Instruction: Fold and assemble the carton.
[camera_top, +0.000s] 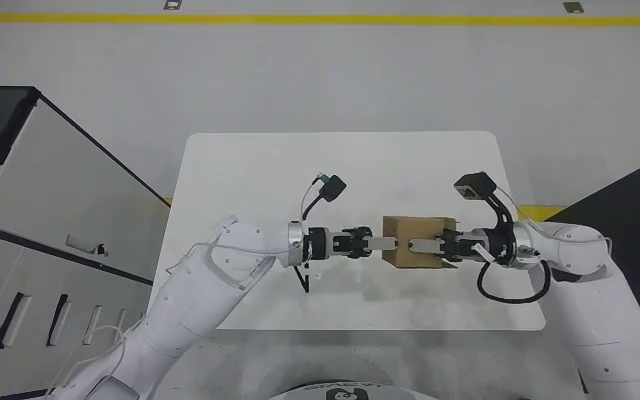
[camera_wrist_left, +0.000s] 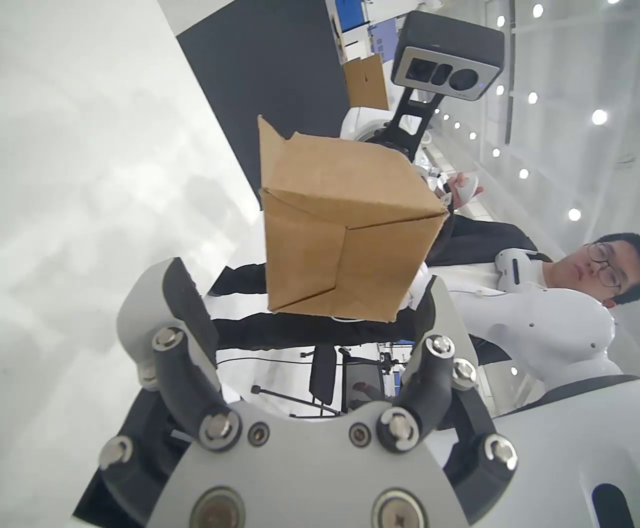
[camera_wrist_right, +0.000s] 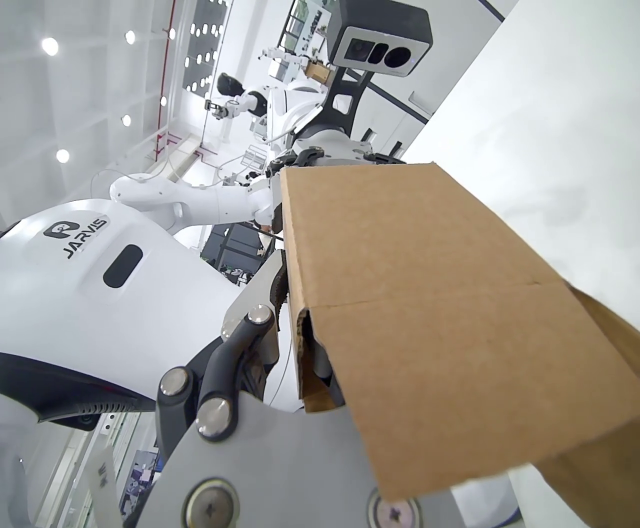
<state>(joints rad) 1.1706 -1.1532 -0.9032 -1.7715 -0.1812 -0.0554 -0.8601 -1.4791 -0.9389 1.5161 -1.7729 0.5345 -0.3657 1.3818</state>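
A small brown carton (camera_top: 417, 241) is held above the middle of the white table (camera_top: 300, 170), between my two arms. My right gripper (camera_top: 432, 244) is shut on the carton's wall at its open end, with one finger lying over the top face. In the right wrist view that finger (camera_wrist_right: 274, 295) presses the cardboard (camera_wrist_right: 425, 280); the other finger is hidden inside. My left gripper (camera_top: 376, 243) stands open just off the opposite end. In the left wrist view its fingers (camera_wrist_left: 190, 300) frame the carton's folded, closed flaps (camera_wrist_left: 340, 240) without touching them.
A grey cabinet (camera_top: 60, 200) stands beside the table's left edge, and a dark panel (camera_top: 612, 200) rises at the right. A yellow floor line (camera_top: 320, 19) runs beyond the far edge. Bare table surface lies all around the carton.
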